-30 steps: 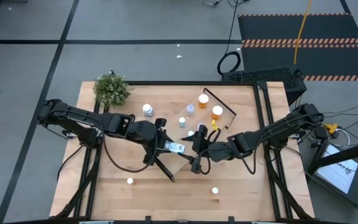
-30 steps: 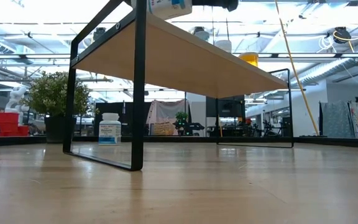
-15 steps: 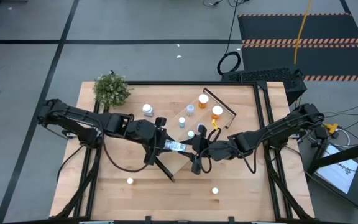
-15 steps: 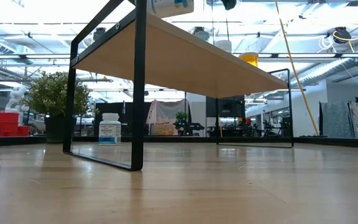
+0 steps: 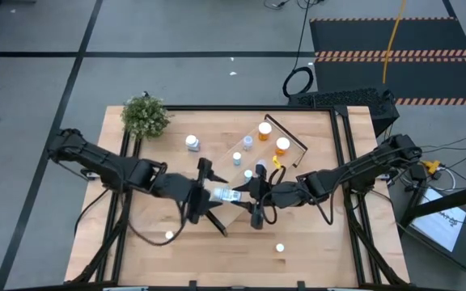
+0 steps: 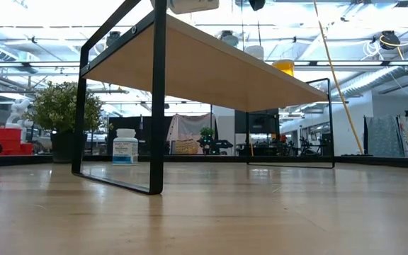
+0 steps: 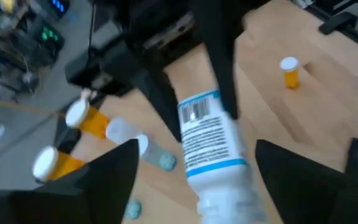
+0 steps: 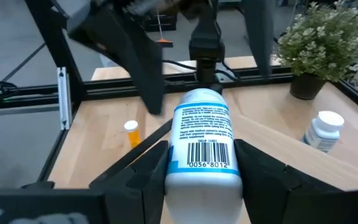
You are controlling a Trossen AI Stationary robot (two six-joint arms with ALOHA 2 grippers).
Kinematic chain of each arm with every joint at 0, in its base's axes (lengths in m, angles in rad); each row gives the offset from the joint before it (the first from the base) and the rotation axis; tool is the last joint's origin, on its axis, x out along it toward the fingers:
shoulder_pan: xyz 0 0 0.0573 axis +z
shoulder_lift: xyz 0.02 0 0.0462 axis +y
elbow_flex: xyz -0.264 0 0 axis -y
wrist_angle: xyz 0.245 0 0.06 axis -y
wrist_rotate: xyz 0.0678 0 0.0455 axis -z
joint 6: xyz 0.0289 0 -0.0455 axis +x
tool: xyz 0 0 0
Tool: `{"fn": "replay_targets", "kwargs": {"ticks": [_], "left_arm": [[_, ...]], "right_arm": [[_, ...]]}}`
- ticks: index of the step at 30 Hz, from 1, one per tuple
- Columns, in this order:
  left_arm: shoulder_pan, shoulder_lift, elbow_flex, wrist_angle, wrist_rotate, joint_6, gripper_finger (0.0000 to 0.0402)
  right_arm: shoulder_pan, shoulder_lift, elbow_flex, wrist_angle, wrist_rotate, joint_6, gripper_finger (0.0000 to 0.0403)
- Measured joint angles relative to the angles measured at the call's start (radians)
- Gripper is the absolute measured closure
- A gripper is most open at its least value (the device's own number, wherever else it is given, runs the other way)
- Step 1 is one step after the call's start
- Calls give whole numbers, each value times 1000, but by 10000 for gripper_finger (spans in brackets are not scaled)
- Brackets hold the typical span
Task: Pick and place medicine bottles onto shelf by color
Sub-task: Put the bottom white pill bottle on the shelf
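Nearest the low camera, at the shelf's [image 6: 211,67] front corner, a large white bottle [image 5: 226,194] with a blue-banded label lies on its side between the two tools. Right tool [image 8: 197,158] clamped on the bottle's barrel, a finger against each flank; the barcode faces its wrist camera and the long axis runs straight out from the tool toward the left arm. Left tool [image 7: 194,171] stands apart, fingers wide either side of the bottle and clear of it, so the weight looks to sit with the right arm alone. Judged handling: rigid plastic, light, with a glossy label that may slip; taking it mid-barrel, square across the width, looks safest, and it must be turned cap-up to stand. Farther along the shelf, small bottles stand upright: two orange [image 5: 281,146], a few pale blue [image 5: 247,142]. Beyond, on the tabletop [image 5: 314,250], a white bottle [image 5: 192,143] stands near the potted plant [image 5: 145,117]; loose small bottles [image 5: 280,248] sit near the tabletop's front edge.
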Motion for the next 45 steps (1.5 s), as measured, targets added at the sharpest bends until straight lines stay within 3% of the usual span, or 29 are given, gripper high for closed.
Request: {"fn": "replay_targets", "kwargs": {"ticks": [6,15,18,22,26,29,34,38,41,45], "left_arm": [[-53,-26,-2,-13,-58,37,30],[-95,-122,-1,3,-110,98,60],[-96,-132,-1,16,-111,126,68],[-99,-134,-1,33,-101,156,70],[-99,-118,-1,79,-74,196,59],[-97,-106,-1,156,-45,231,49],[-75,-72,0,280,53,320,45],[-49,-45,0,332,72,410,56],[-28,-15,0,358,104,483,68],[1,12,-1,397,226,543,87]], "right_arm": [[0,-30,-1,26,-38,21,242],[1,-132,-1,61,-97,-30,242],[2,-140,-31,180,-186,-85,242],[1,-140,-144,471,-298,-98,242],[-16,-140,-270,775,-330,-49,241],[-39,-140,-334,908,-360,-7,241],[-82,-140,-366,924,-456,68,243],[-92,-140,-366,926,-509,80,242],[-92,-140,-366,905,-513,78,242],[-94,-140,-366,885,-512,75,242]]}}
